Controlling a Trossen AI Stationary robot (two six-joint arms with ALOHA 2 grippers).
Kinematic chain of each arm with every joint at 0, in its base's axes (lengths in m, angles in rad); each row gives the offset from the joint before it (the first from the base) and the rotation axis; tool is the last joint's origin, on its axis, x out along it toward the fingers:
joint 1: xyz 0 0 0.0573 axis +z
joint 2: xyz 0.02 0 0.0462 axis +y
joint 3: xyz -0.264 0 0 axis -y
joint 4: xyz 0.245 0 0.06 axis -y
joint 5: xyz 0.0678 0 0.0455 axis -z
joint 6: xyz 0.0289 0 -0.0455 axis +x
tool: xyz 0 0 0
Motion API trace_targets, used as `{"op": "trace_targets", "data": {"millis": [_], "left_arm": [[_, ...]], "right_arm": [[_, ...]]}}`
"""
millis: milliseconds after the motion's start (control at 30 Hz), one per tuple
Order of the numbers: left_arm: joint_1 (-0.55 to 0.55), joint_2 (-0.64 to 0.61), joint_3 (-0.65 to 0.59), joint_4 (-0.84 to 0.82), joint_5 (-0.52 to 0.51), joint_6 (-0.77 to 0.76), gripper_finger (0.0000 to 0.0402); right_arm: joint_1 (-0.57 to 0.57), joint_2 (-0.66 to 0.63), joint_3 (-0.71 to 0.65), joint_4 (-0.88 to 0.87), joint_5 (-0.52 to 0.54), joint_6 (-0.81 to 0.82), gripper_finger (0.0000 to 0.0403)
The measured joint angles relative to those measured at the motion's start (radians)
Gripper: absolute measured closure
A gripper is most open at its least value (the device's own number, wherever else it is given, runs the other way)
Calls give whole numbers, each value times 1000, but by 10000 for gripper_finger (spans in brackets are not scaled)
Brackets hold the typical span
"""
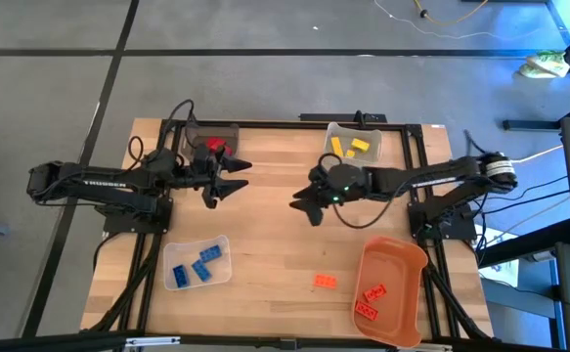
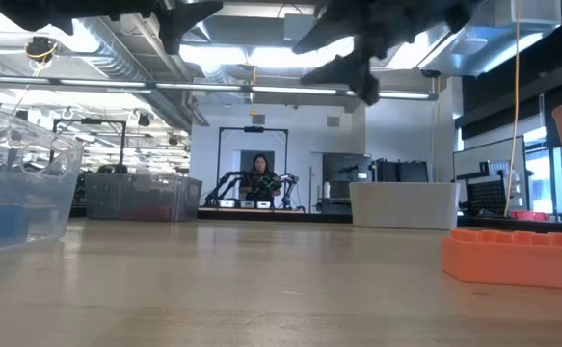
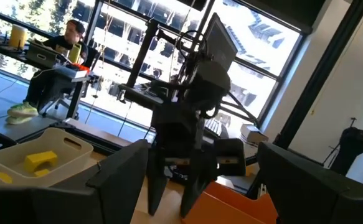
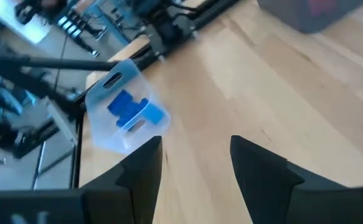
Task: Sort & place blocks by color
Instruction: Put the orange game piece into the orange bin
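Note:
A lone orange block [image 1: 325,282] [image 2: 517,256] lies flat on the wooden table, near the front right. Blue blocks [image 1: 197,266] [image 4: 130,109] lie in a clear bin, yellow blocks [image 1: 351,147] [image 3: 41,160] in a pale bin, and red blocks [image 1: 372,298] in an orange bin. One more red block [image 1: 213,146] lies in a dark bin. My left gripper [image 1: 236,176] [image 3: 200,186] hovers open above the table's left middle. My right gripper [image 1: 304,205] [image 4: 197,168] hovers open above the centre, facing it. Neither has anything between its fingers.
The clear bin [image 1: 173,256] sits front left, the dark bin [image 1: 228,130] back left, the pale bin [image 1: 336,129] back right and the orange bin [image 1: 410,256] front right. Bare wood lies between them at the table's centre and front. A person sits far off in the room.

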Motion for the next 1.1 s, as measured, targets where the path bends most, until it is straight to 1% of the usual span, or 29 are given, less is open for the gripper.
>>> {"op": "trace_targets", "data": {"millis": [133, 200, 267, 333, 467, 533, 633, 767, 867, 1000, 1100], "left_arm": [[0, 0, 0, -2, 0, 0, 107], [0, 0, 0, -2, -1, 0, 107], [0, 0, 0, -2, -15, 0, 107], [0, 0, 0, -2, -22, -4, 107], [0, 0, 0, -3, 22, -58, 107], [0, 0, 0, -3, 30, -74, 107], [0, 0, 0, -3, 32, -77, 107], [0, 0, 0, -3, -24, -78, 107], [0, 0, 0, -3, -33, -78, 107], [0, 0, 0, 2, 41, -88, 107], [0, 0, 0, 6, 97, -159, 107]], "right_arm": [[0, 85, 0, 112, 88, 137, 212], [0, 125, 0, 150, 89, 178, 212], [-1, 157, 0, 186, 59, 204, 212], [0, 173, 0, 199, -18, 204, 212], [0, 165, -1, 146, -277, 149, 212], [10, 145, -1, 110, -355, 129, 212], [35, 128, -1, 62, -432, 97, 212], [75, 127, -1, 28, -435, 103, 212], [102, 126, -1, 34, -397, 118, 212], [121, 126, -1, 73, -376, 133, 212], [125, 126, -1, 92, -348, 140, 212]]}}
